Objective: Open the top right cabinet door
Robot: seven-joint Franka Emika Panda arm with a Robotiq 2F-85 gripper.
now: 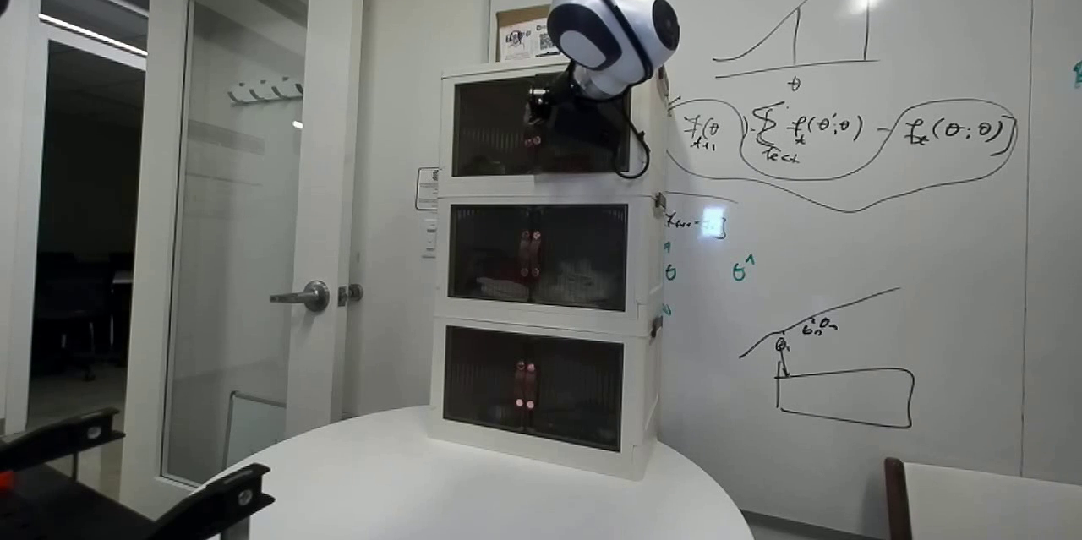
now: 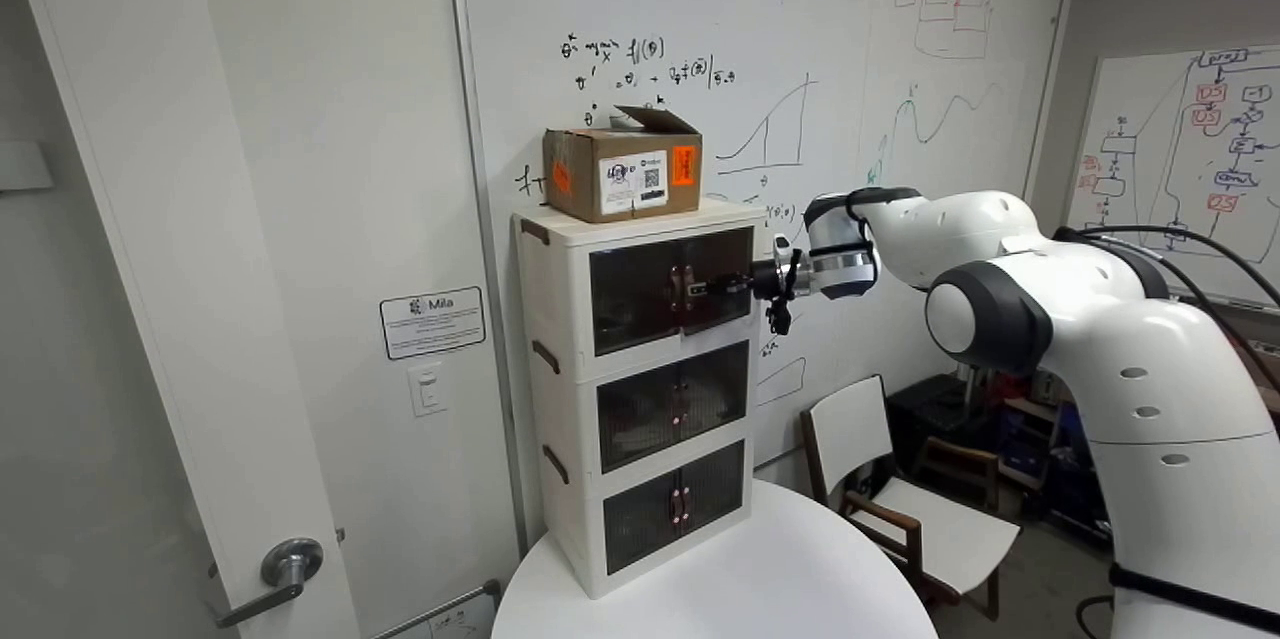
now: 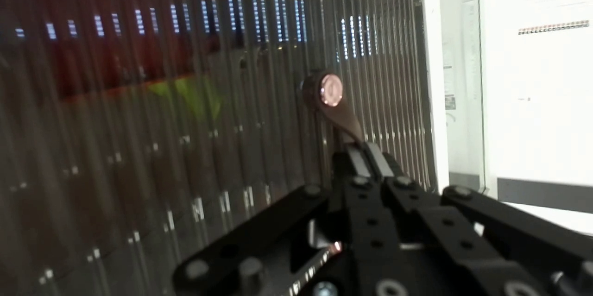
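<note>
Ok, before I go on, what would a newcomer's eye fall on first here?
Probably the arm, reaching in from the right of an exterior view, its pincer shut on the handle of the top right door. After that, the box atop the stack and the scrawled-on whiteboard behind.

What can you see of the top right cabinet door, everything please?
The top right cabinet door is a dark, ribbed, see-through panel, plastic-looking, upright, seemingly slightly ajar, in the highest white cabinet unit. Its brown handle by the inner edge has a pinkish stud; the gripper appears shut on that handle.
</note>
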